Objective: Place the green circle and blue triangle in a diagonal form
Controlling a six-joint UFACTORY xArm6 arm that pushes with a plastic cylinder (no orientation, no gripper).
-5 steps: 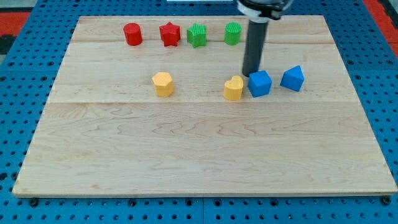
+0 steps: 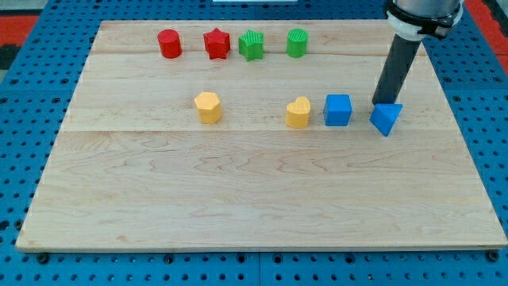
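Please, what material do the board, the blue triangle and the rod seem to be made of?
The board looks like pale wood with a smooth finish: grain lines and plank seams show. The blue triangle seems to be moulded plastic, matte to slightly glossy, with even colour and crisp edges, though painted wood is possible. The rod looks dark and smooth, perhaps metal or plastic; my tip stands just above the triangle in the view.

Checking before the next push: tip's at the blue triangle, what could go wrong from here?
1. My tip sits at the top edge of the blue triangle, slightly left of its centre; an off-centre push may spin it rather than slide it.
2. The blue cube lies just to its left; a leftward push could bump it.
3. The green circle sits near the green star; moving it left risks nudging that.
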